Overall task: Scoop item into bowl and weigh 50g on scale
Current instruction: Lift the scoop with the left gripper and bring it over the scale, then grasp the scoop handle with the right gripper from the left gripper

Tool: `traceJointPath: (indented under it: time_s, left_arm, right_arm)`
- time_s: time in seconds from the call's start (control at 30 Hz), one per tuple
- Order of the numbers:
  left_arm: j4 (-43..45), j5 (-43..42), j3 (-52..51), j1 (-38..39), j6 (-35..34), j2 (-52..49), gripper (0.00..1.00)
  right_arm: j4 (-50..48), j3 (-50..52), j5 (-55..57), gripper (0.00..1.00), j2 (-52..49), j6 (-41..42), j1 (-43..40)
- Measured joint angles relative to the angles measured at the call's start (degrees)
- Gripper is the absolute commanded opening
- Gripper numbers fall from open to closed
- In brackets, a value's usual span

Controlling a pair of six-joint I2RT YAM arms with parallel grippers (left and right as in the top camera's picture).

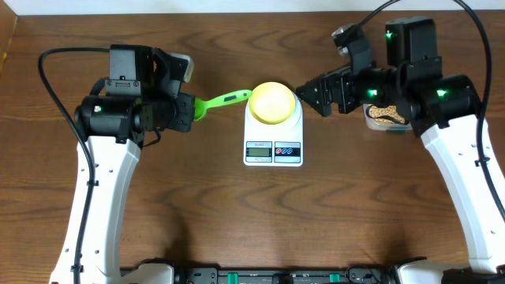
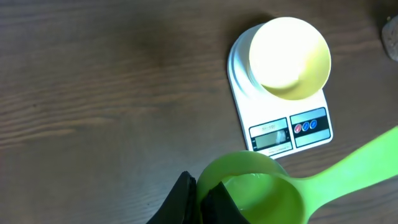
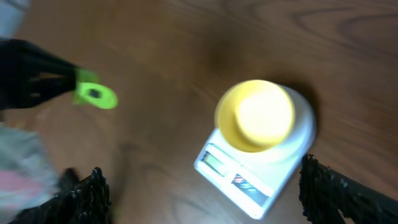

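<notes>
The pale yellow bowl (image 1: 273, 101) stands on the white scale (image 1: 273, 150) at the table's middle; it looks empty, as it does in the left wrist view (image 2: 289, 59) and the right wrist view (image 3: 255, 115). My left gripper (image 1: 189, 109) is shut on the cup rim of a green scoop (image 1: 225, 101), whose handle points right toward the bowl. The scoop's cup (image 2: 261, 186) holds no beans. My right gripper (image 1: 319, 95) is open and empty, just right of the bowl. Tan beans (image 1: 385, 116) lie in a clear tub, partly hidden under the right arm.
The scale's display and red and blue buttons (image 2: 309, 124) face the front edge. The scale also shows in the right wrist view (image 3: 249, 180), between my open fingers (image 3: 208, 199). Cables run along both arms.
</notes>
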State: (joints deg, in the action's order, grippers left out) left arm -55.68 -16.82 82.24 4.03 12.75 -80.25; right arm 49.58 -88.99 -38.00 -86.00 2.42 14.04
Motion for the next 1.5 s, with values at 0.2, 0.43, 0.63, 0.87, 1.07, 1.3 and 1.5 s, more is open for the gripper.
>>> traceJointPath:
  time_s: [0.2, 0.43, 0.63, 0.87, 1.07, 1.3, 1.5]
  left_arm:
    - [0.4, 0.2, 0.0, 3.5, 1.7, 0.0, 0.07]
    - [4.5, 2.4, 0.0, 10.8, 2.4, -0.9, 0.07]
    - [10.4, 3.2, 0.0, 14.8, 0.7, -1.1, 0.07]
    - [13.2, 0.1, 0.0, 17.1, -2.5, -1.1, 0.08]
    - [14.4, -2.5, 0.0, 19.8, -3.8, -1.1, 0.07]
    - [15.6, -4.8, 0.0, 20.5, -4.0, -1.1, 0.07]
    - [16.3, -5.4, 0.0, 20.5, -4.0, -1.1, 0.07]
  right_arm:
    - [-1.3, 0.0, -10.8, 0.95, -0.3, 0.7, -1.1]
    - [0.8, 0.0, -19.5, 0.86, -2.2, 2.1, -1.1]
    - [2.3, -0.1, -21.6, 0.84, -2.6, 2.8, -1.0]
    - [2.4, -0.1, -21.7, 0.83, -2.6, 3.0, -0.7]
    - [2.4, -0.1, -21.3, 0.75, -2.6, 3.1, -0.5]
    - [2.4, -0.1, -19.6, 0.66, -2.6, 4.1, -0.5]
    - [2.4, -0.1, -18.9, 0.5, -2.6, 4.7, -0.5]
